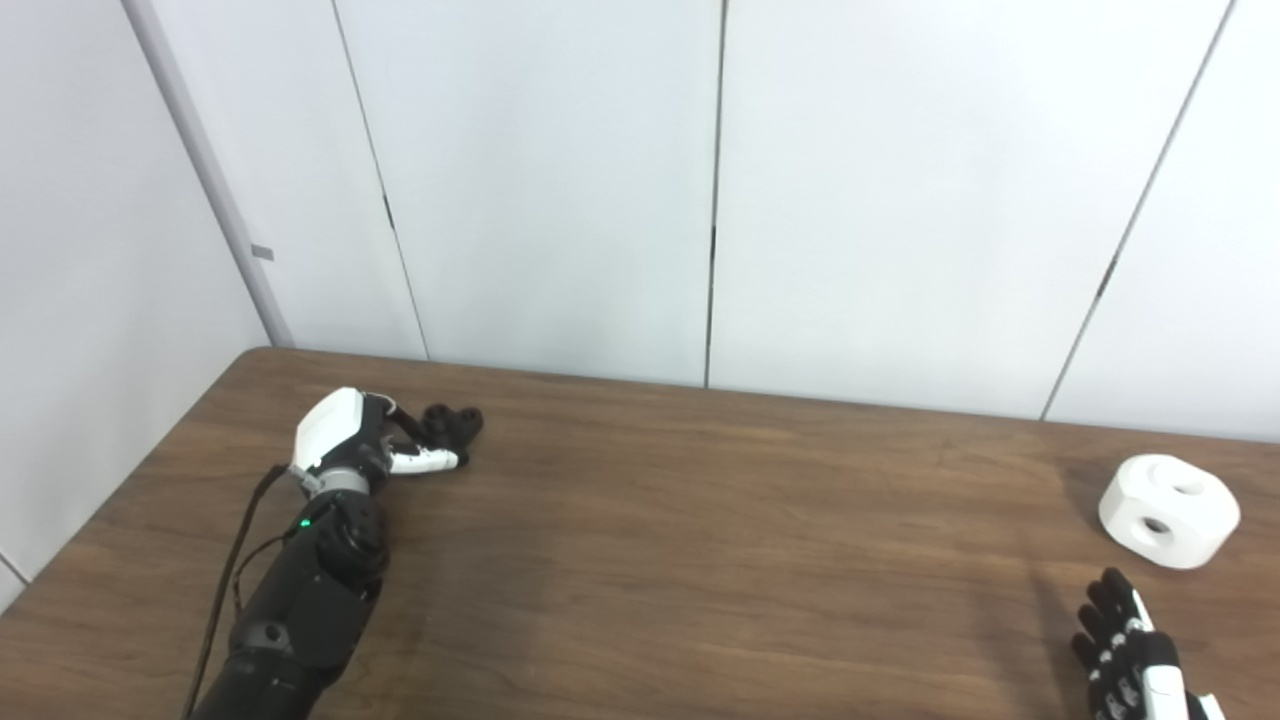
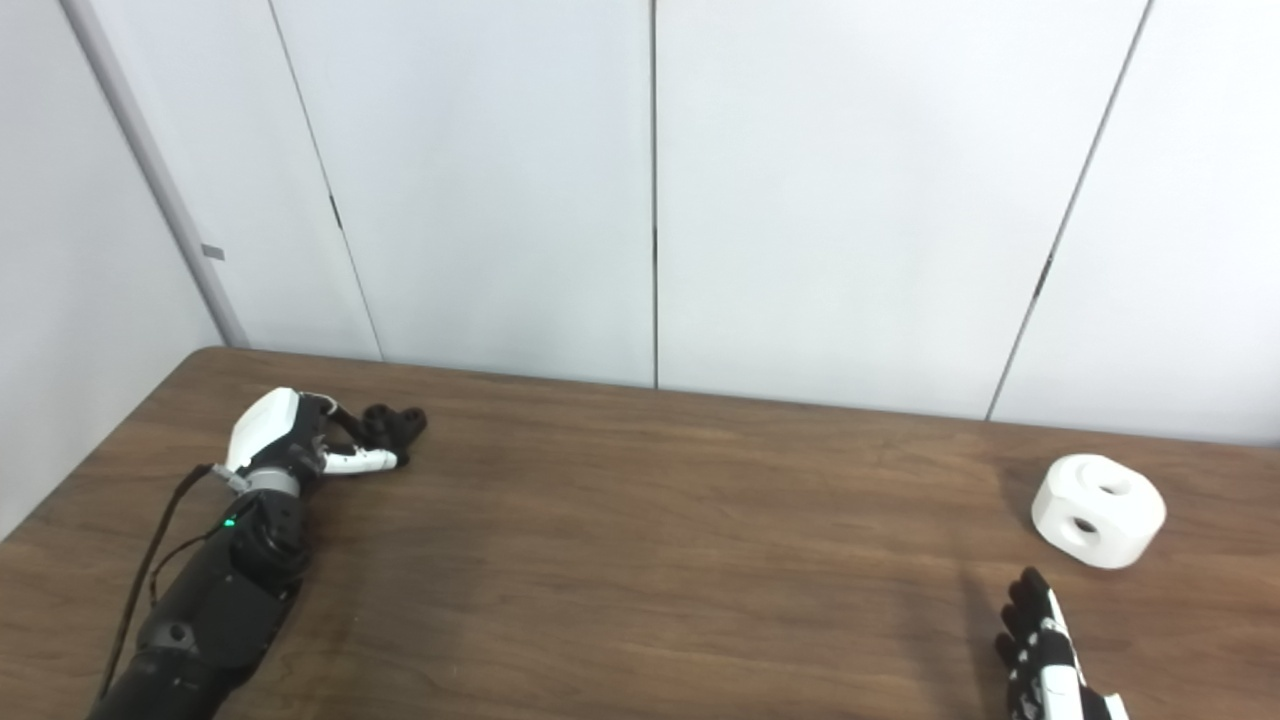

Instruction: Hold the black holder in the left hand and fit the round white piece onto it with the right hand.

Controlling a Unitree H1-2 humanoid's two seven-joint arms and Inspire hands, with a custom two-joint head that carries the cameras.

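Left hand curls its fingers around the black holder at the worktop's far left.
Right hand, empty with fingers apart, sits just short of the round white piece, lying far right. A loose, partial grip could let the holder twist during fitting.

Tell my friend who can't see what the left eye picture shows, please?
A robot's left hand reaches across a brown wooden table and touches a small black holder near the far left edge. At far right, a round white piece with holes sits alone, with the right hand open just below it, not touching.
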